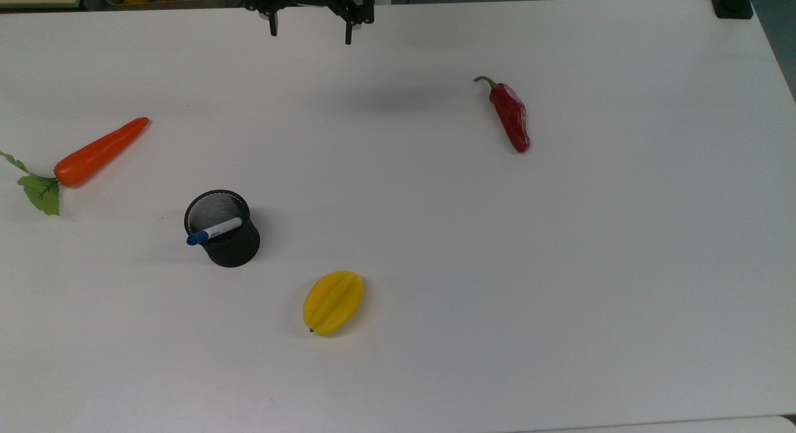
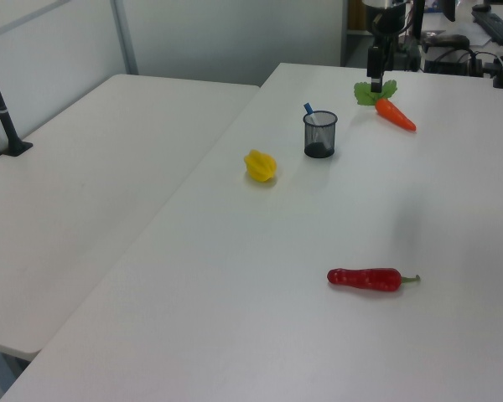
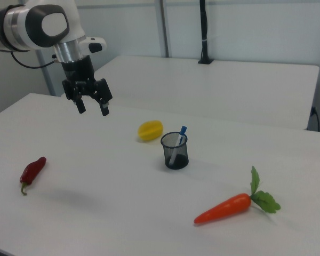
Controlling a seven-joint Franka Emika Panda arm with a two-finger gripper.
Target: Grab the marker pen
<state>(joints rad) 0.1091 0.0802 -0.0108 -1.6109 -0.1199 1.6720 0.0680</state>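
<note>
The pincer [image 3: 93, 108] hangs high above the white tabletop [image 3: 122, 213], fingers spread and holding nothing; the right view shows the arm behind it, while the top view catches just its black fingers [image 1: 347, 36] at the far edge. The marker [image 1: 214, 231] leans in a black mesh cup [image 1: 227, 240], blue cap poking over the rim. Around it lie a ridged yellow fruit [image 1: 333, 302], a glossy red chilli [image 1: 511, 116] and a smooth carrot [image 1: 99, 151] with leaves.

no text or labels readable
</note>
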